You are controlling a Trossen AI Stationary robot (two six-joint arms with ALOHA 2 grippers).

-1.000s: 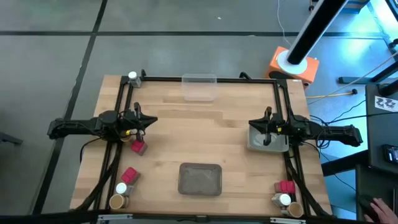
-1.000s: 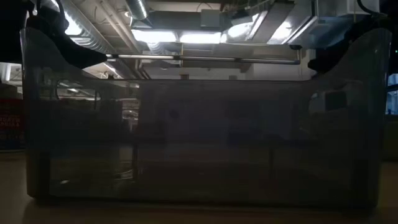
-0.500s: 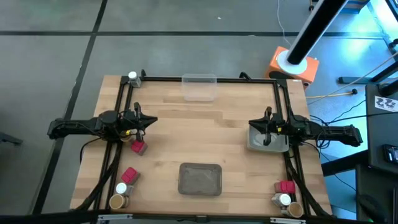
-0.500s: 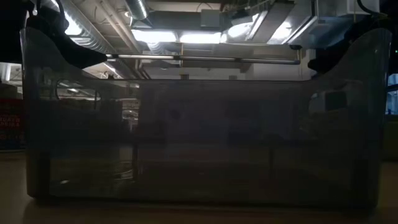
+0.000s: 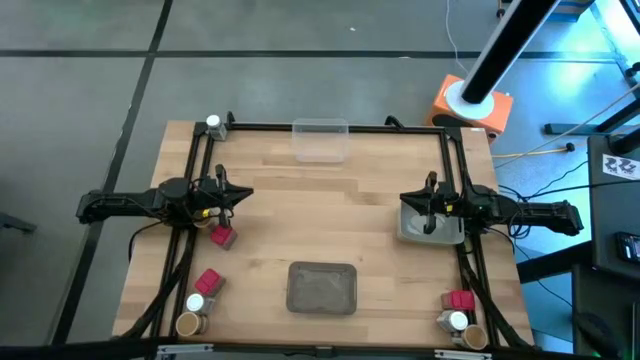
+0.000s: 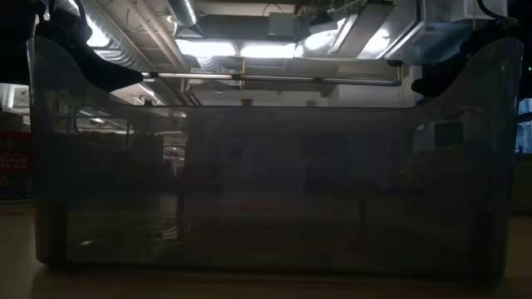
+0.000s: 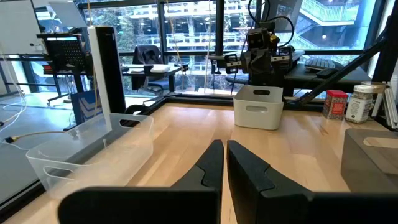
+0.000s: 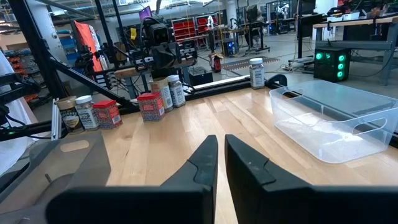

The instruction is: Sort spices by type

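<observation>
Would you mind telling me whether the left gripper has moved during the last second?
No. The left gripper sits at the same spot beside the red pack.

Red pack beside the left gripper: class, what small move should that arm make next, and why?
Probably open the jaws and dip toward the red pack. The left gripper is shut and empty, hovering just beside it, so it is the closest spice. The right gripper waits shut over a grey tray.
</observation>
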